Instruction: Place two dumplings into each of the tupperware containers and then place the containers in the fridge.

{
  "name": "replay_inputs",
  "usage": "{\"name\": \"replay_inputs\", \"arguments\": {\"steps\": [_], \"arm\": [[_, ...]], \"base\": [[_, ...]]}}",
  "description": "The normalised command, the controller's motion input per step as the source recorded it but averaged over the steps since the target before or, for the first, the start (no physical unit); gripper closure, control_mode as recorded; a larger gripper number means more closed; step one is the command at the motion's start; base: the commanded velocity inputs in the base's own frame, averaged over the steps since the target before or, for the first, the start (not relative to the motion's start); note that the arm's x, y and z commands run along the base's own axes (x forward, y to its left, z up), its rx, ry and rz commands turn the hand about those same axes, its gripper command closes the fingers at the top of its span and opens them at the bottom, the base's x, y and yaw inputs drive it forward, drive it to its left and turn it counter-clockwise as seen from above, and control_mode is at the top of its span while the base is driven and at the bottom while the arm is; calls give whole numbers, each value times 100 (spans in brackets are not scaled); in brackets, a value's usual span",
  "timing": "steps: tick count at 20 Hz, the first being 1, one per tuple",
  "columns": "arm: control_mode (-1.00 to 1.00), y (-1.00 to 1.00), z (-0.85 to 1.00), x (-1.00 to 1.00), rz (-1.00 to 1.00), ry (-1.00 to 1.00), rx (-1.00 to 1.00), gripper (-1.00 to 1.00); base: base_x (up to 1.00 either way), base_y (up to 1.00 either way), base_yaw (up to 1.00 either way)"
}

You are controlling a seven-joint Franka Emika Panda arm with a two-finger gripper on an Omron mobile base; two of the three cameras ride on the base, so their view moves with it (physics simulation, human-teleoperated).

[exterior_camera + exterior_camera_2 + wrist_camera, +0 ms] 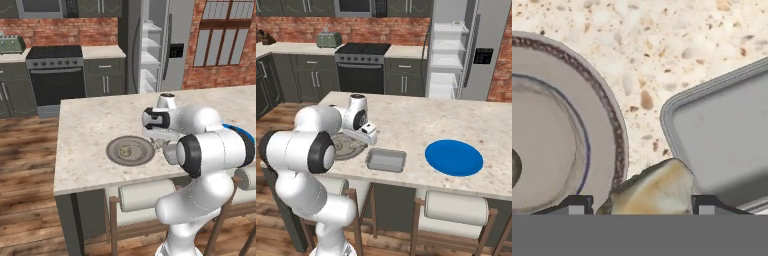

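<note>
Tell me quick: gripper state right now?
Gripper: closed on a dumpling, held between the grey plate and the tupperware container.

The right base view shows the whole tray beside the grey plate (pixel 130 150). In the hand view the plate's left side, the tray's (pixel 727 135) right part and the dumpling's (pixel 654 192) base are cut off.

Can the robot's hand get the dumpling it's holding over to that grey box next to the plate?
Probably yes. The gripper holds a dumpling just beside the tupperware container, and nothing lies between them.
</note>
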Motion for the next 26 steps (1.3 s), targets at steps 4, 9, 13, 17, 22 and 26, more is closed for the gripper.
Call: {"name": "replay_inputs", "arguments": {"steps": [4, 9, 13, 17, 22, 26], "arm": [[-100, -65, 41, -53, -7, 0, 7, 100], [-100, -68, 11, 21, -10, 4, 7, 100], [-100, -57, -3, 34, -8, 6, 1, 100], [-100, -28, -28, 1, -5, 9, 0, 100], [-100, 0, -60, -3, -4, 1, 0, 100], [-100, 9, -35, 1, -4, 0, 0, 100]], "base": [[0, 0, 0], [0, 0, 0], [0, 0, 0], [0, 0, 0], [0, 0, 0], [0, 0, 0]]}}
